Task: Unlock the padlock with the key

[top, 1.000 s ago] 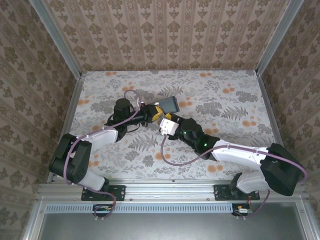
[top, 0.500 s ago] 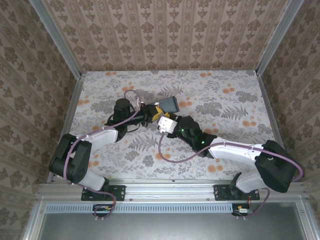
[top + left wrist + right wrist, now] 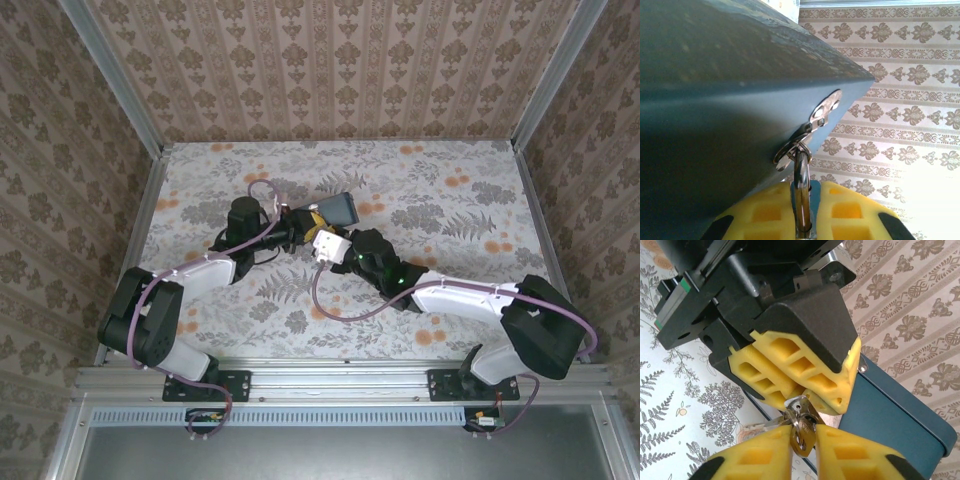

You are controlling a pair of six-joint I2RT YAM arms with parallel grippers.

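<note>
The left gripper (image 3: 805,212) is pinching the padlock's (image 3: 804,436) thin shackle at the blue tin's (image 3: 715,100) hasp (image 3: 820,112), while the right gripper (image 3: 802,442) is closing on its brass body. The key is not showing clearly, so the unlocking is probably not yet done.

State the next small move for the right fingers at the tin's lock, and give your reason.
Probably close the right fingers fully on the small brass piece before any turning. In the right wrist view they flank it closely, but contact is unclear. The left fingers pinch the padlock's silvery shackle, which passes through the hasp of the blue tin, so the lock looks steadied.
</note>
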